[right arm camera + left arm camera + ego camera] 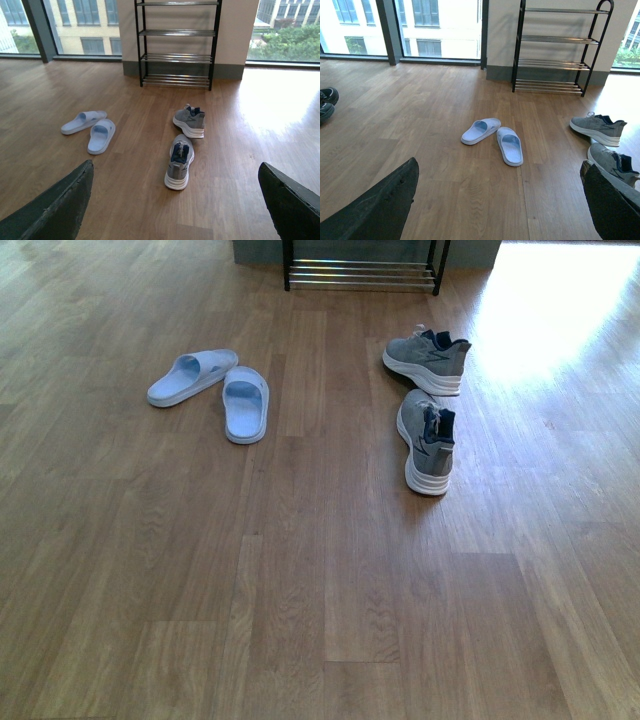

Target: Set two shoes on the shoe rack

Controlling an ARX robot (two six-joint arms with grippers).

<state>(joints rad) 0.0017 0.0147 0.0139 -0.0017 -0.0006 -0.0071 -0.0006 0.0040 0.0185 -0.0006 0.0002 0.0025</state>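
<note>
Both the left hand and right hand hang spread wide, empty, while the two light blue slippers lie close together on the wooden floor, well apart from the shoe rack.

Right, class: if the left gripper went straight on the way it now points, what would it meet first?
Probably the nearer light blue slipper, lying on the floor almost dead ahead of the open left gripper. Depth is unclear, so it might touch the rack just short of it.
</note>
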